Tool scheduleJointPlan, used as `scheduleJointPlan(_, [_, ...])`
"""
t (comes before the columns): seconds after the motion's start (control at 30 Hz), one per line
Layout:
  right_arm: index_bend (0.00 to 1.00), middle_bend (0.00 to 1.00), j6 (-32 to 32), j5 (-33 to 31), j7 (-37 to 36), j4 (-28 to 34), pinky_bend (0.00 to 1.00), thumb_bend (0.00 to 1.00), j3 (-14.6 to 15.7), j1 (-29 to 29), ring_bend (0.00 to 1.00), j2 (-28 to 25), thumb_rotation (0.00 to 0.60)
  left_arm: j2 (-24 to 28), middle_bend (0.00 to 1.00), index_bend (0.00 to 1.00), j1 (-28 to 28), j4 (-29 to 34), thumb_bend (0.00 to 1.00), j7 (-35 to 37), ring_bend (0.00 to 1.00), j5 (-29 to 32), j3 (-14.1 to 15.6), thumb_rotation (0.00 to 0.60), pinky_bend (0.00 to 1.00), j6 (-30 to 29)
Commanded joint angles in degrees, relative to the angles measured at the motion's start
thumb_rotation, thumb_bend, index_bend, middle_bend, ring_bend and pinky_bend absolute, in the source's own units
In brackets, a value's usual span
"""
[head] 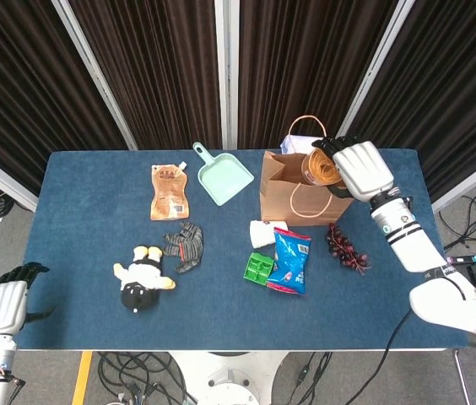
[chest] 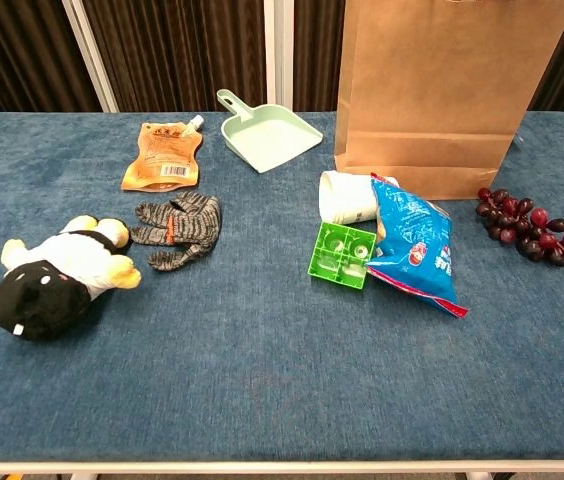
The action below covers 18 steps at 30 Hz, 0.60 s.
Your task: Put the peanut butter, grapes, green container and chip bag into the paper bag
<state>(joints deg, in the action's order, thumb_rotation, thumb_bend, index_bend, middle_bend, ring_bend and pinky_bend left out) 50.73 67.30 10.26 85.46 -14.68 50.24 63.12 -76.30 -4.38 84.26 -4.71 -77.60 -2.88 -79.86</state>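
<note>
My right hand [head: 359,169] grips the peanut butter jar [head: 320,169] and holds it tilted in the open top of the brown paper bag [head: 299,200], which stands at the table's back right. The bag [chest: 442,95] fills the upper right of the chest view. The dark grapes [head: 346,246] [chest: 530,226] lie right of the bag. In front of the bag, the green container [head: 258,267] [chest: 343,254] lies beside the blue chip bag [head: 290,260] [chest: 413,248]. My left hand [head: 5,300] hangs off the table's front left corner, holding nothing, its fingers curled.
A white cup [head: 263,233] lies on its side in front of the bag. A mint dustpan [head: 223,179], an orange pouch [head: 169,191], a grey striped glove [head: 186,246] and a plush toy [head: 143,277] lie on the blue table [head: 78,219], left of middle.
</note>
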Motion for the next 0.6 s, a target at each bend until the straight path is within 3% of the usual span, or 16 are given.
scheduleJointPlan(0.03, [0.33, 0.44, 0.04, -0.88, 1.16, -0.68, 0.26, 0.32, 0.14, 0.04, 0.26, 0.80, 0.600, -0.02, 0.34, 0.35, -0.04, -0.01, 0.08, 0.07, 0.26, -0.29, -0.03, 0.600, 0.28, -0.23])
scheduleJointPlan(0.3, [0.23, 0.35, -1.66, -2.61, 1.43, -0.92, 0.23, 0.32, 0.14, 0.42, 0.19, 1.40, 0.600, 0.09, 0.34, 0.35, 0.30, -0.03, 0.08, 0.13, 0.26, 0.14, 0.06, 0.600, 0.28, -0.27])
scheduleJointPlan(0.6, [0.05, 0.25, -3.40, -4.15, 1.13, 0.11, 0.18, 0.32, 0.06, 0.43, 0.12, -0.04, 0.600, -0.08, 0.34, 0.35, 0.15, -0.32, 0.08, 0.36, 0.26, -0.15, -0.02, 0.600, 0.28, -0.26])
